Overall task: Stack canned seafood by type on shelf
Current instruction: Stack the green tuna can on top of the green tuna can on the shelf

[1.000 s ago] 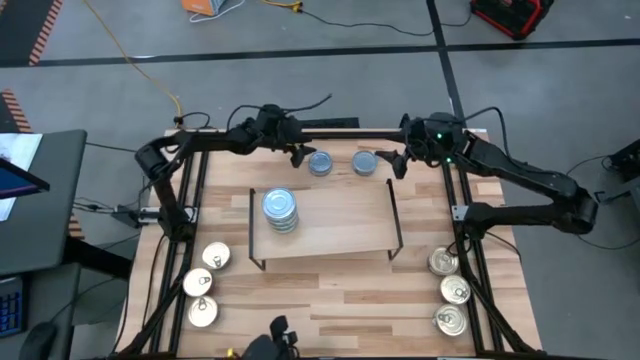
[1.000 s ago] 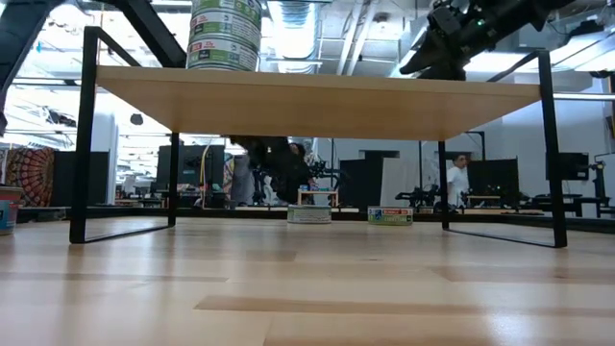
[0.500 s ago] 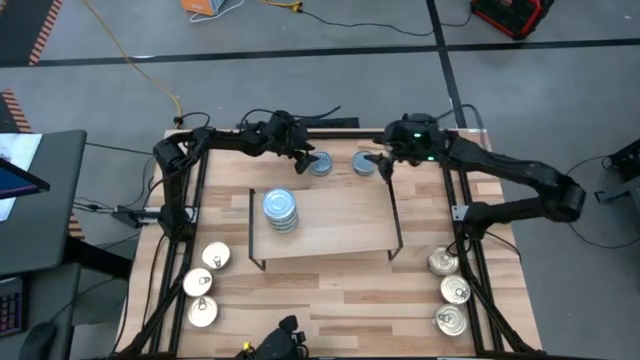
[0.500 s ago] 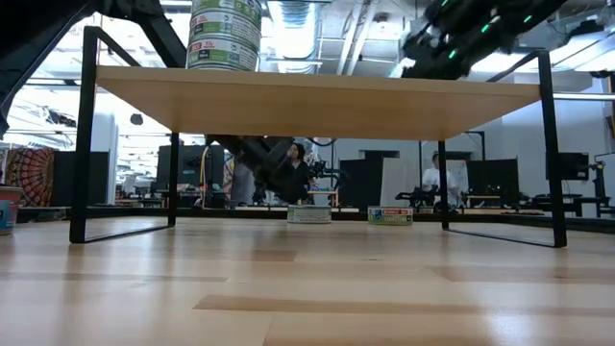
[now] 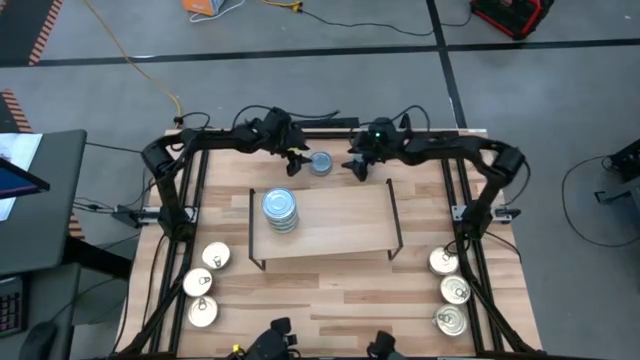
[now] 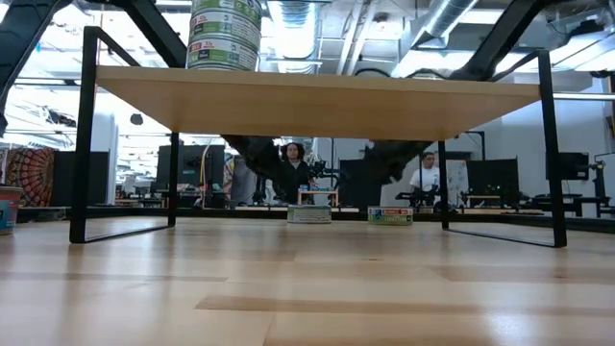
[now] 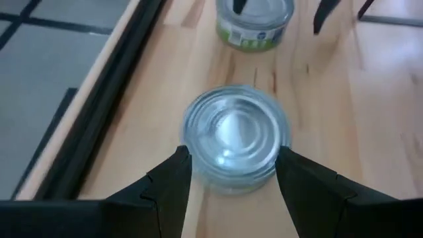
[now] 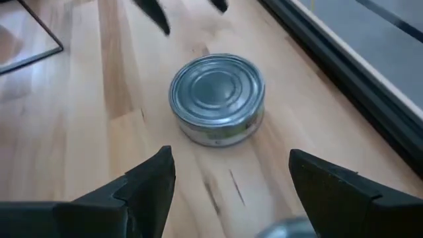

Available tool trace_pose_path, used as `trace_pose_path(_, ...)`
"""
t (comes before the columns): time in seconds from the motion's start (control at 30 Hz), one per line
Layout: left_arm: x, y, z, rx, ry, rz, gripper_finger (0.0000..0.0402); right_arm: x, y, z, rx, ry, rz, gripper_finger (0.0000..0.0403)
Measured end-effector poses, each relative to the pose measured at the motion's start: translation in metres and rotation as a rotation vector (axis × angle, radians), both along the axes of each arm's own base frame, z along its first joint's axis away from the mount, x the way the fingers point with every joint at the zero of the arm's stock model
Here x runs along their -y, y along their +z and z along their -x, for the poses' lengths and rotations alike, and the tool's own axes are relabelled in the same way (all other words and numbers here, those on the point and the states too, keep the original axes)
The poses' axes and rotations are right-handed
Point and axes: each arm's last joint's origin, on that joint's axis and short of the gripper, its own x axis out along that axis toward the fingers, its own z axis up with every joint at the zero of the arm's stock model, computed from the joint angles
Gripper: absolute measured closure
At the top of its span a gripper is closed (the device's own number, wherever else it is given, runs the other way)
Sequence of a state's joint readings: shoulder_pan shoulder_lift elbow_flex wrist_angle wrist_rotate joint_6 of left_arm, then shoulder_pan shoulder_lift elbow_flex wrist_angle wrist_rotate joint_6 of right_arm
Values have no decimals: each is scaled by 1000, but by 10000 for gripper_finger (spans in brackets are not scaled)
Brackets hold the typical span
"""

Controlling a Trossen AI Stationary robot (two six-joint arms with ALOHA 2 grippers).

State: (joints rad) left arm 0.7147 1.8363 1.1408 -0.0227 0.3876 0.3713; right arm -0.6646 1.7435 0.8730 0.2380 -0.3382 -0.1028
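Note:
Two blue-grey-lidded tins stand on the table behind the shelf [image 5: 330, 222]. My left gripper [image 7: 232, 155] is open beside the left tin [image 5: 321, 162], with a finger on either side of it [image 7: 234, 149], and I see no touch. My right gripper [image 8: 231, 157] is open and hovers over the right tin [image 6: 390, 215], which it hides in the high view. Its wrist view looks onward to the left tin [image 8: 217, 99]. A stack of blue-grey tins [image 5: 280, 210] stands on the shelf top's left part.
Three silver-gold pull-tab tins [image 5: 203, 284] lie near the table's left near corner and three more [image 5: 449, 291] near the right near corner. The shelf's black wire legs [image 5: 392, 200] stand close to both grippers. The table's black frame rail [image 8: 344, 73] runs just behind the tins.
My right gripper has swung toward the table's left and come down from above shelf-top height, so it now sits low over the right tin behind the shelf. My left gripper has stayed by the left tin.

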Motion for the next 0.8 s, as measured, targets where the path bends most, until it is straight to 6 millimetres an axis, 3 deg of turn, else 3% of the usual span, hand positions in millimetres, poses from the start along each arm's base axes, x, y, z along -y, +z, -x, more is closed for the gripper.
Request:
trace_pose_path(0.23, 1, -11, 11, -144, -52, -13, 191, 12, -19, -15, 17, 3, 22, 85)
trace_pose_path(0.47, 3, -18, 15, -243, -30, -16, 191, 18, -32, -47, -49, 16, 109, 85)
trace_pose_path(0.8, 11, -23, 19, -339, -152, -58, 191, -2, -35, -67, -195, 130, 186, 85)
